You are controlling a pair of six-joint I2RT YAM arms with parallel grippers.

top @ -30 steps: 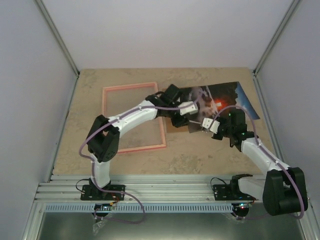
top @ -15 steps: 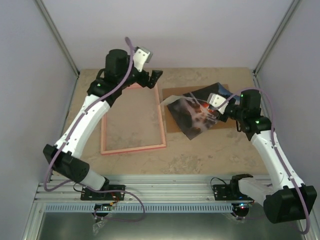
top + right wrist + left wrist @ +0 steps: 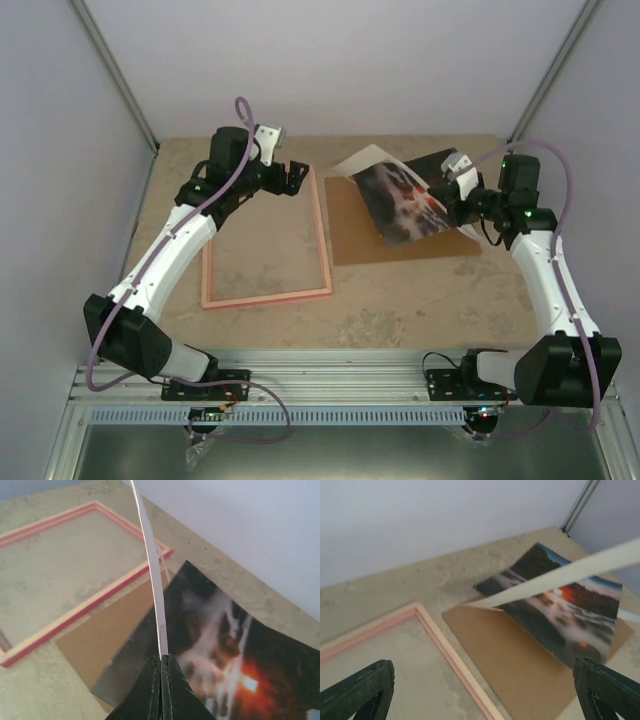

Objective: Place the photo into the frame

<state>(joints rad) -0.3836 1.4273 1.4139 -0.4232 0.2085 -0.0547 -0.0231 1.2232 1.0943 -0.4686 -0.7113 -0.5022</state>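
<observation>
Now the right hand (image 3: 161, 664) is clenched on the white edge of the clear film over the photo (image 3: 400, 198), holding it tilted and slightly curled above the brown cardboard sheet (image 3: 390, 248); whether its lower edge touches the sheet is unclear. The pink frame (image 3: 326, 240) lies flat on the bench (image 3: 420, 310), just left of the cardboard. The left hand (image 3: 296, 176) hovers released, fingers wide apart, over the frame's far right corner, holding nothing.
</observation>
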